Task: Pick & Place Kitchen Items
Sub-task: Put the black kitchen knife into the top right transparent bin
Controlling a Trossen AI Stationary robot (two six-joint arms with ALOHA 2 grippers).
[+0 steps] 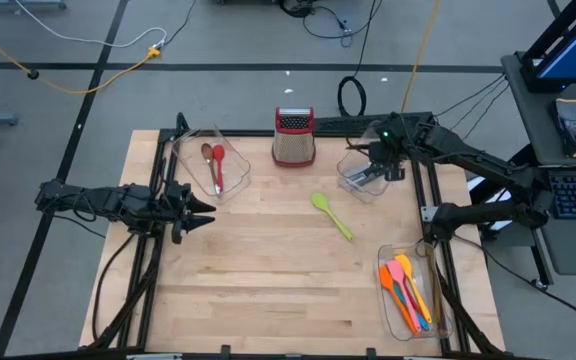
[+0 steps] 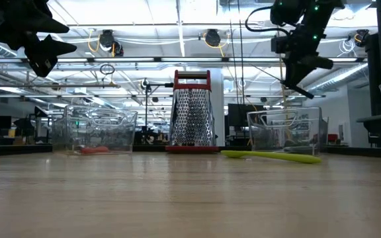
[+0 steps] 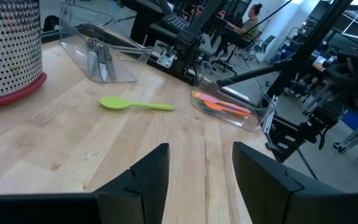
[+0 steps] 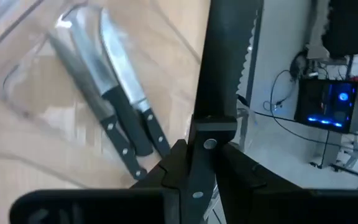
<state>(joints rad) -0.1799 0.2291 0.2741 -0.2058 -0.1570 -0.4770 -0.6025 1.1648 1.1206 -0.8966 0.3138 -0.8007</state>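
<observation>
My right gripper (image 1: 380,168) hangs above the clear bin (image 1: 363,180) at the table's far right and is shut on a black-handled serrated knife (image 4: 225,68). Three more black-handled knives (image 4: 114,118) lie flat in that bin. A green spoon (image 1: 331,214) lies flat on the table's middle; it also shows in the left wrist view (image 3: 135,104). My left gripper (image 1: 206,212) is open and empty above the table's left side, pointing toward the right edge. My right gripper pinches the knife's black riveted handle (image 4: 205,152) between its two fingers. The handle lies along the fingers, and the blade (image 4: 229,56) sticks out past the fingertips. In the low view the gripper (image 2: 303,66) comes from above, and the knife is lifted clear above the bin.
A steel box grater with a red top (image 1: 293,137) stands at the far middle. A clear bin (image 1: 213,165) at the far left holds a red and a brown spoon. A clear bin (image 1: 408,290) at the near right holds several orange, yellow, pink and blue utensils.
</observation>
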